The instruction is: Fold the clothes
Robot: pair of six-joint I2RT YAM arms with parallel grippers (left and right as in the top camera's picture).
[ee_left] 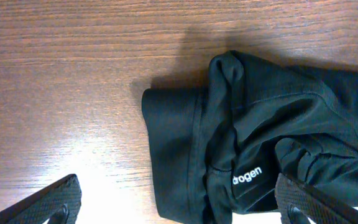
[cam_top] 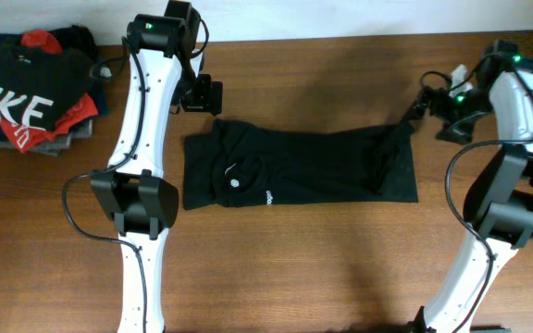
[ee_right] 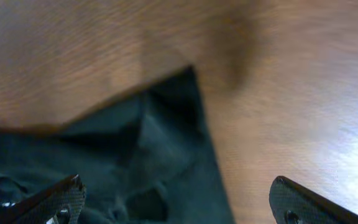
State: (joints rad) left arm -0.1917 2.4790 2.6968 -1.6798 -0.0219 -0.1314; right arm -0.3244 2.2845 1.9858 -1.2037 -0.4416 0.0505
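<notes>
Clothes (cam_top: 299, 166), one black T-shirt, lie folded lengthwise into a band, left gripper (ee_left: 182, 202) and right gripper (ee_right: 179, 200) both spread and empty, crosswise folds apparently left.

The overhead view is lit brightly and evenly from above, with only faint, soft shadows thrown on the table (cam_top: 294, 268). In the left wrist view a pale glare is spread over the wood at lower left, a dark shadow is cast beside the black T-shirt (ee_left: 291, 112), and the weave is rendered sharply. The right wrist view is smeared by blur throughout, and glare is seen at its lower right.
</notes>
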